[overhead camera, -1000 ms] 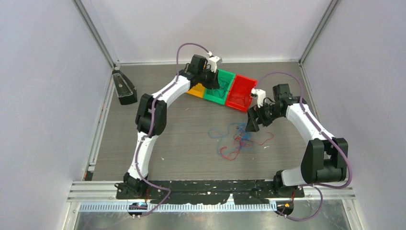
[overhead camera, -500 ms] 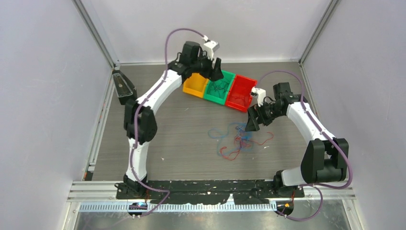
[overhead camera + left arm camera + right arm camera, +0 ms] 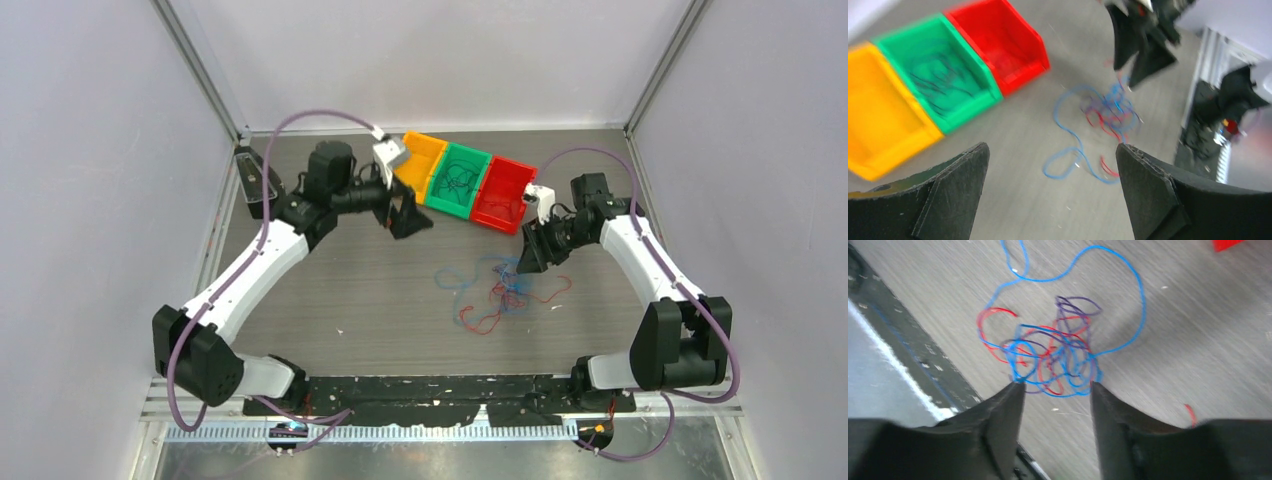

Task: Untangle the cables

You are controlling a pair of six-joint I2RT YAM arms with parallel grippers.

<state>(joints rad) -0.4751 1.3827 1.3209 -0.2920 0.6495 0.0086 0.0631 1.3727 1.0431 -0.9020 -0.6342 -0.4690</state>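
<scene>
White links [image 3: 250, 272], black joints [image 3: 200, 355], mauve hoses [image 3: 322, 112], perhaps foam-faced fingers [image 3: 950, 197]

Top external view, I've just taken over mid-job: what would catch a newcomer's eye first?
The knot of red, blue and dark purple cables mid-table stands out, with the right gripper poised over its far edge, jaws apart. Behind it sits a row of yellow bin, green bin and red bin; the green one holds dark strands. The left gripper hangs wide open and empty near the yellow bin.
</scene>
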